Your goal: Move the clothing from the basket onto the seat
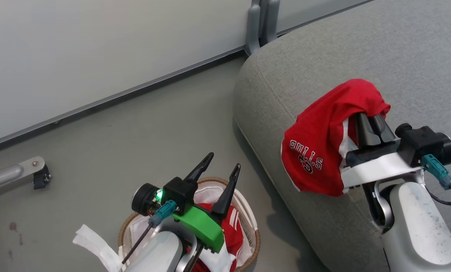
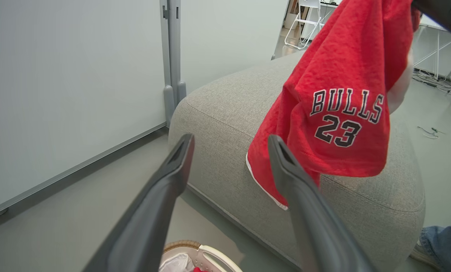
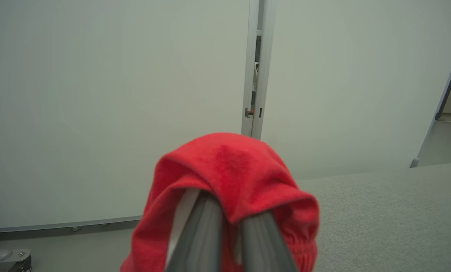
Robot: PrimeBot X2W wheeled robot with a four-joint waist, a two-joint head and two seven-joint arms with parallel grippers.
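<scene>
My right claw point(image 1: 371, 126) clamps the soft red BULLS-lettered garment point(image 1: 316, 128), lifted to clear the grey woven seat cushion point(image 1: 361, 45) (not yet laid down). My left claw point(image 1: 224, 160) hovers, fingers apart, over the white brown-rimmed basket point(image 1: 253, 241).

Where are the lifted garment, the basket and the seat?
garment point(image 1: 316, 124), head view, plain red fabric above the lettering.
basket point(image 1: 256, 240), head view, brown woven rim on its right side.
seat point(image 1: 323, 56), head view, bare grey top surface.
</scene>
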